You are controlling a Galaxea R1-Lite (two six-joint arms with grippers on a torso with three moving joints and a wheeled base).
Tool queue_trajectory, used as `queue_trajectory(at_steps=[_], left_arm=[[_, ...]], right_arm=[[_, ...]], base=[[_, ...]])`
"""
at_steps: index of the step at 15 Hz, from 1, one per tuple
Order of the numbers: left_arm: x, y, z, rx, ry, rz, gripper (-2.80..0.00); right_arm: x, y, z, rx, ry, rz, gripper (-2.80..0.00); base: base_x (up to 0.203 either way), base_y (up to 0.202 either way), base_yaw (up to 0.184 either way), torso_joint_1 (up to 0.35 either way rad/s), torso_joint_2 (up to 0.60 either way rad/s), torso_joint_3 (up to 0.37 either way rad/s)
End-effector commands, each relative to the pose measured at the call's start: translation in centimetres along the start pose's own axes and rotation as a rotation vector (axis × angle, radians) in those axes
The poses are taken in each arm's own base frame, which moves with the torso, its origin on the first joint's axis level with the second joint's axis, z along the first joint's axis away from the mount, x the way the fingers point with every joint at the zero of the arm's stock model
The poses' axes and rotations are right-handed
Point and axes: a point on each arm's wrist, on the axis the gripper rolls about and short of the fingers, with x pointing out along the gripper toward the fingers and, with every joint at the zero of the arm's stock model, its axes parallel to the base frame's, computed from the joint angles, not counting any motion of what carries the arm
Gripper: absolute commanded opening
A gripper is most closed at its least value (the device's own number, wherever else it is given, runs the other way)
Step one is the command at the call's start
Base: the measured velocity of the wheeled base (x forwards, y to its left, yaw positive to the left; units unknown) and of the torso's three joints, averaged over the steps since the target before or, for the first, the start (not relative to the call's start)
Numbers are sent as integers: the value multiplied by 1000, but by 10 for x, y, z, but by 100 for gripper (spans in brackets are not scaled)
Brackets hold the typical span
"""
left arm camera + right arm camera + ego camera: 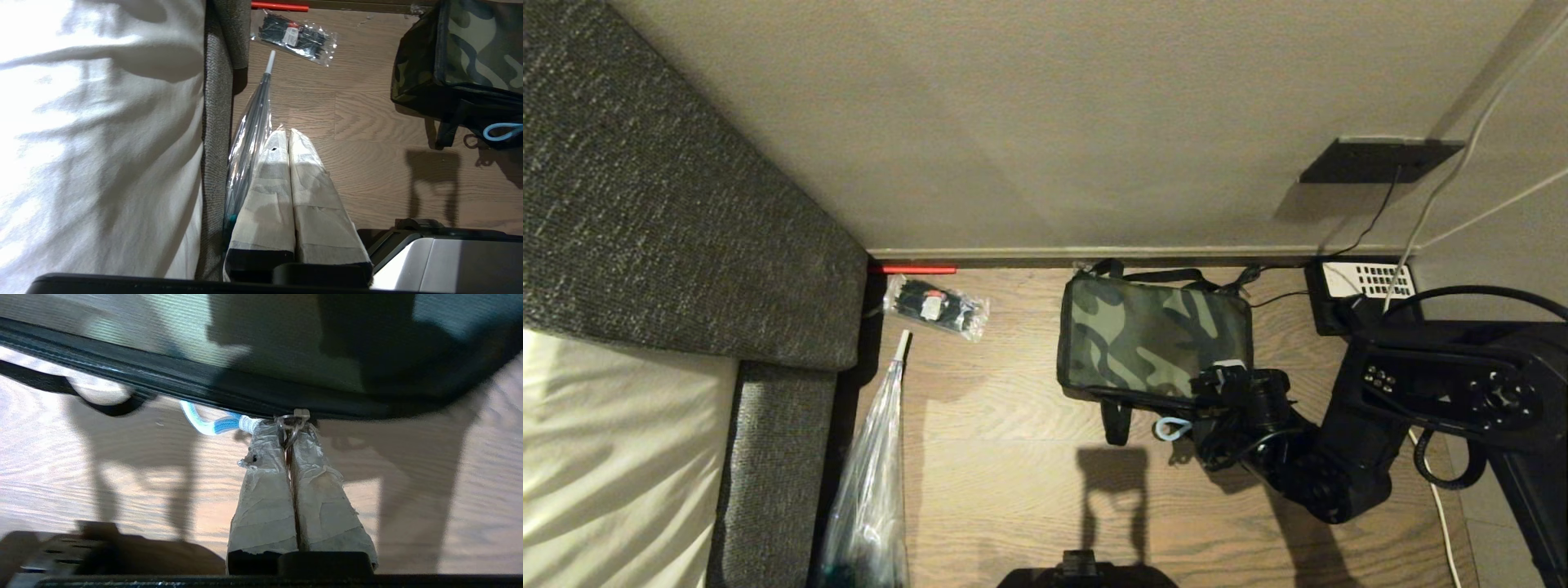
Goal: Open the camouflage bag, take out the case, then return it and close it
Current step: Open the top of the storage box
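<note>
At nine o'clock we note the sofa (pixel 678 212), an umbrella (pixel 870 482) and a clear packet (pixel 935 309) on the floor (pixel 1013 490). The left tool (pixel 282 134) hangs pressed shut, holding nothing, beside the umbrella. At centre sits the camouflage bag (pixel 1152 339), lid flat and closed, black trim intact. At its four o'clock corner the right tool (pixel 290 437) is clamped on the zipper pull (pixel 292 421). We judge the thin ring may slip free, or the light bag may drag along unbraced.
</note>
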Motion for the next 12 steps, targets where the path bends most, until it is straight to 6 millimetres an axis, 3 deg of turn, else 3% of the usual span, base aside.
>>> queue_trajectory(at_steps=[1,7,12], left_arm=[[0,0,0,-1,1,1,-280],[0,0,0,-1,1,1,-280],[0,0,0,-1,1,1,-280]], right_arm=[[-2,-11,-1,-6,13,-25,-280],[4,-37,1,0,21,-83,-280],[2,-54,15,1,-17,-121,-280]], base=[[0,0,0,0,0,0],[0,0,0,0,0,0],[0,0,0,0,0,0]])
